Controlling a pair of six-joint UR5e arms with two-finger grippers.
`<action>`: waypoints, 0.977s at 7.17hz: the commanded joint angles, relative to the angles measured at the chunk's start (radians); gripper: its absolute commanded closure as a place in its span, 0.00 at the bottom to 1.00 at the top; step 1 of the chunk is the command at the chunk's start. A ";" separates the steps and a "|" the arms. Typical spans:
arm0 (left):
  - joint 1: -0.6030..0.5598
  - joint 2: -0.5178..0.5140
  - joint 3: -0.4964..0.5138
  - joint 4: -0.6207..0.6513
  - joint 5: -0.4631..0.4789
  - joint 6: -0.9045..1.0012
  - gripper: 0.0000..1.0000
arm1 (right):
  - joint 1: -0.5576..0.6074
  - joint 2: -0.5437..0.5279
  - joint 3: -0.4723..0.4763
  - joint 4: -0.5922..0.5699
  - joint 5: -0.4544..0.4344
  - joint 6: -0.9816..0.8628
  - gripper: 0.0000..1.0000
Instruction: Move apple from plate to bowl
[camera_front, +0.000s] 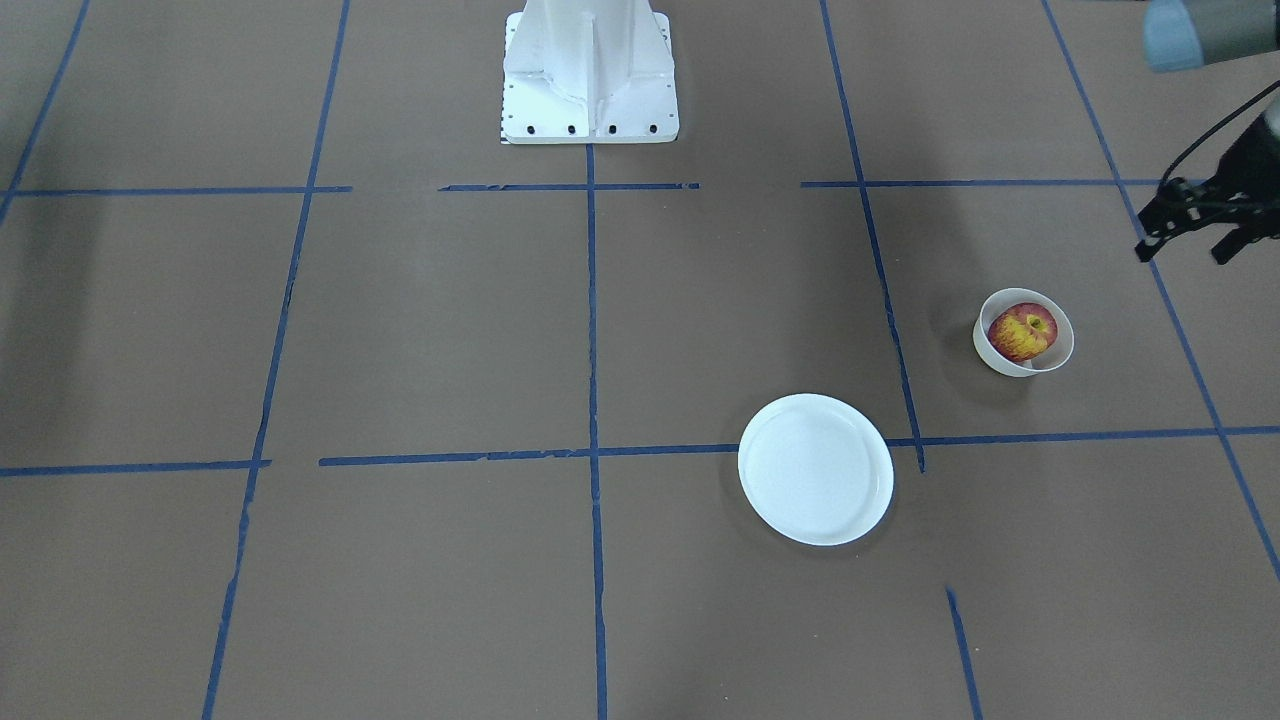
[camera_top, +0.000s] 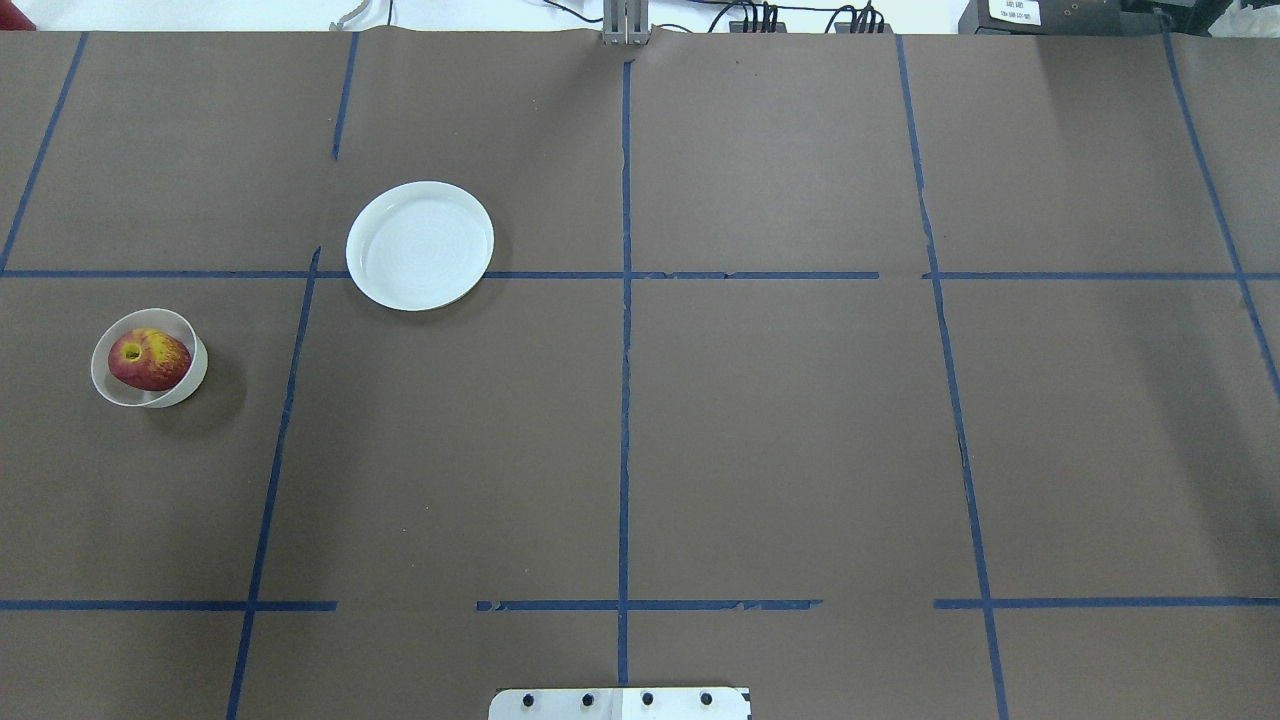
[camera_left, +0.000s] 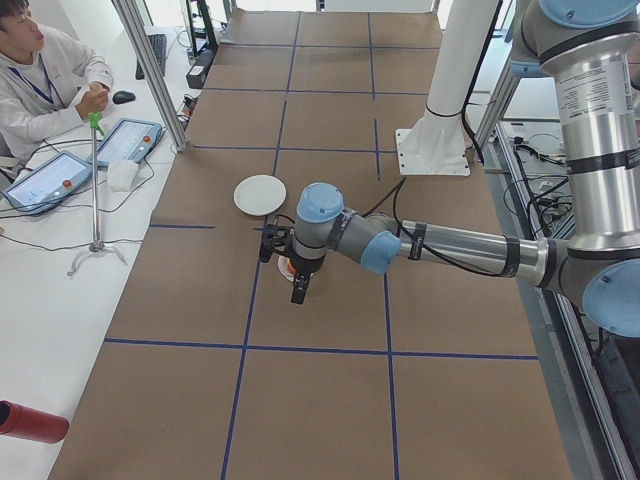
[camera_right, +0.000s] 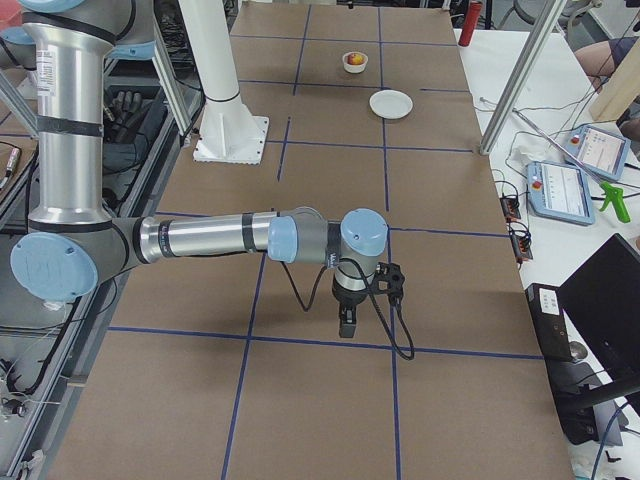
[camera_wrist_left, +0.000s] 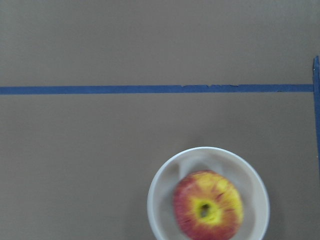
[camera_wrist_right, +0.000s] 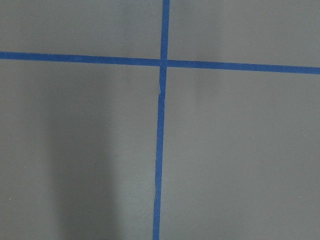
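Observation:
The red and yellow apple (camera_front: 1022, 334) lies in the small off-white bowl (camera_front: 1000, 362), stem dimple up; it also shows in the overhead view (camera_top: 148, 359) and the left wrist view (camera_wrist_left: 207, 205). The flat white plate (camera_front: 815, 470) is bare, a short way from the bowl. My left gripper (camera_front: 1183, 256) hangs open and empty above the table, beside the bowl on the robot's side. My right gripper (camera_right: 345, 322) hovers over bare table far from both dishes; it is open.
The white robot pedestal (camera_front: 588, 70) stands at the table's mid edge. Blue tape lines (camera_top: 624, 300) cross the brown table. An operator (camera_left: 40, 80) sits at a side desk with tablets (camera_left: 127, 140). A red bottle (camera_left: 30, 422) lies there.

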 joint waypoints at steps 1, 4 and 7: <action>-0.241 0.007 0.016 0.180 -0.005 0.347 0.05 | 0.000 0.000 -0.001 0.000 0.000 0.000 0.00; -0.316 -0.057 0.067 0.309 -0.028 0.387 0.01 | 0.000 0.000 -0.001 0.000 0.000 0.000 0.00; -0.316 -0.051 0.102 0.299 -0.091 0.385 0.00 | 0.000 0.000 -0.001 0.000 0.000 0.000 0.00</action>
